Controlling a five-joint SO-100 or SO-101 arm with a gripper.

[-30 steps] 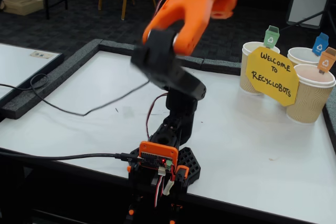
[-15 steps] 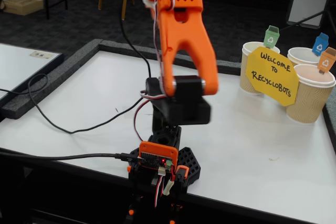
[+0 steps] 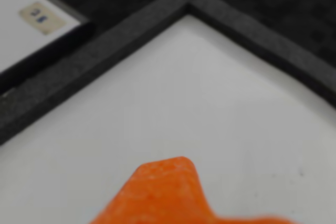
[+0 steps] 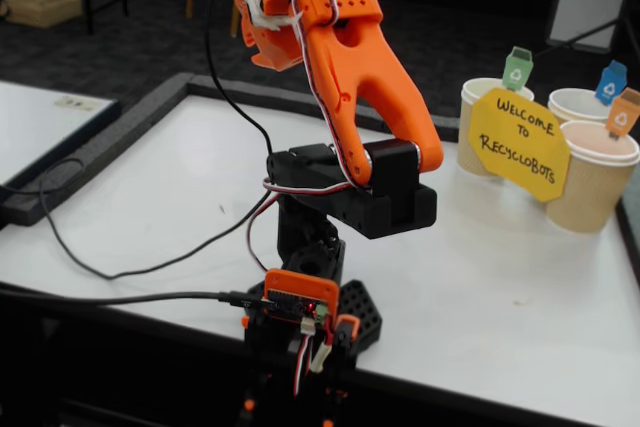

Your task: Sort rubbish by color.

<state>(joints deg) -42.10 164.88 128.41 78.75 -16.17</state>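
Searching for rubbish turns up nothing: no paper wad shows on the white counter point(image 4: 480, 277) in either view, so any wads are out of sight or hidden. Three paper cups point(image 4: 590, 182) wait behind the yellow sign point(image 4: 517, 144) at the fixed view's right; their contents can't be seen. The claw point(image 3: 163, 192) shows one orange tip, its opening impossible to tell. Progress can't be judged; sorting looks unstarted.
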